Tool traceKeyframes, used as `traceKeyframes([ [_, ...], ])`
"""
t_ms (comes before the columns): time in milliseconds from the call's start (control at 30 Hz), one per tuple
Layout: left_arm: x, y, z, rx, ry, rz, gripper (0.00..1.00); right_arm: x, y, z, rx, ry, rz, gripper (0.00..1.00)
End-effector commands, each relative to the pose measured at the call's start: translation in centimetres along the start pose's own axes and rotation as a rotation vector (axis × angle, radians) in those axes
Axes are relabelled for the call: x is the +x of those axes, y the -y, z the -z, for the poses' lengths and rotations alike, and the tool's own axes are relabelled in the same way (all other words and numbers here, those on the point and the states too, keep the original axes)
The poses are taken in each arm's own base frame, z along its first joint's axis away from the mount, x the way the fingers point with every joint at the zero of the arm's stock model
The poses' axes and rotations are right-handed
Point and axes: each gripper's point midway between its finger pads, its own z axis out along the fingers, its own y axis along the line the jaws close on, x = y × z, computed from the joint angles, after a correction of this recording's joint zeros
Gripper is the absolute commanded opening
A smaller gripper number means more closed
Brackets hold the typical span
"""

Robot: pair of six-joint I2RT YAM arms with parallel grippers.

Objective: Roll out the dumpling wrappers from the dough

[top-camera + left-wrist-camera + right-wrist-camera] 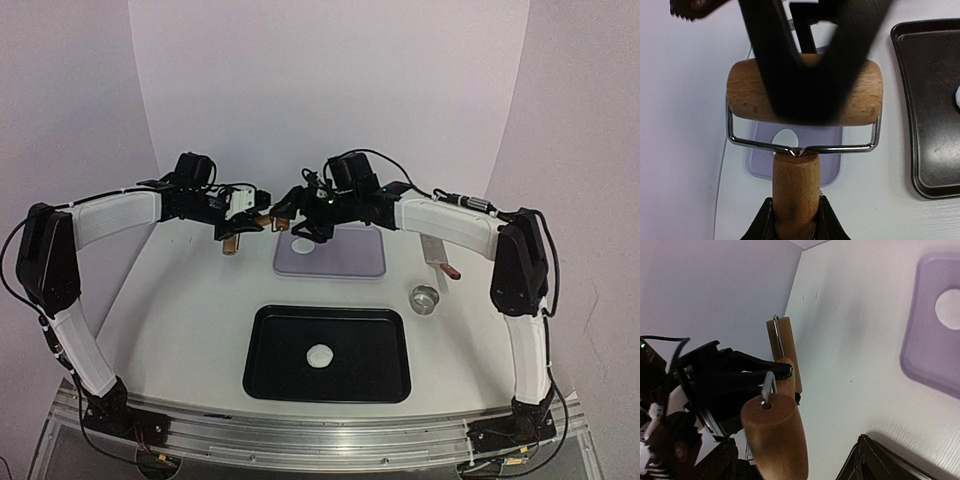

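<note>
Wooden roller (747,95) aloft, 12 o'clock | left tool (796,220) clenched on handle (795,185) | right tool (790,460) spread astride barrel | next, likely: close right, lower onto dumpling wrapper (302,247) at 4 o'clock

Robotics lab bench, set up with kitchen props.

Evidence:
- Left arm (110,215) and right arm (450,225), white-shelled with black joints, are bolted to an aluminium rail (320,440) at the near edge of a white table (180,320).
- Loose black cables (15,270) loop along the arms and trail at the bases. A green indicator light (327,198) glows by the right wrist.
- A plain pale backdrop (330,80) curves round the table at the back and both sides, like a photo booth.
- The cooking gear is sparse and spaced apart: a black tray (370,350) holding one dough disc (320,355), a purple mat (350,255), a steel ring (426,298) and a wooden roller (747,95).
</note>
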Motion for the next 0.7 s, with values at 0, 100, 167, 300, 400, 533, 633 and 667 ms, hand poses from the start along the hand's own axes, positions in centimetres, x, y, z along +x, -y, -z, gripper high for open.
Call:
traceKeyframes([
  [0,-3.9,-2.1,1.2,-0.069,0.074,0.022,0.0,0.1,-2.4,-0.4,-0.073,-0.052,-0.034,0.71],
  [100,-4.6,-1.6,0.8,-0.059,0.087,0.009,0.0,-0.1,-2.6,-1.1,-0.083,-0.053,-0.033,0.63],
  [167,-5.2,-1.4,0.7,-0.059,0.1,-0.01,0.0,-0.1,-2.0,-1.6,-0.072,-0.053,-0.049,0.58],
  [300,-6.1,-1.6,0.5,-0.073,0.119,-0.03,0.0,0.2,-1.4,-2.3,-0.067,-0.071,-0.075,0.5],
  [400,-6.2,-2.0,0.3,-0.081,0.117,-0.026,0.0,0.2,-1.4,-2.5,-0.065,-0.075,-0.076,0.5],
  [533,-6.5,-1.7,0.1,-0.077,0.126,-0.044,0.0,0.0,-1.4,-2.8,-0.065,-0.076,-0.074,0.46],
  [633,-6.9,-1.7,0.0,-0.081,0.134,-0.045,0.0,0.1,-1.1,-3.1,-0.06,-0.084,-0.077,0.32],
  [667,-7.1,-1.9,0.0,-0.085,0.137,-0.043,0.0,0.3,-1.0,-3.1,-0.057,-0.089,-0.077,0.27],
])
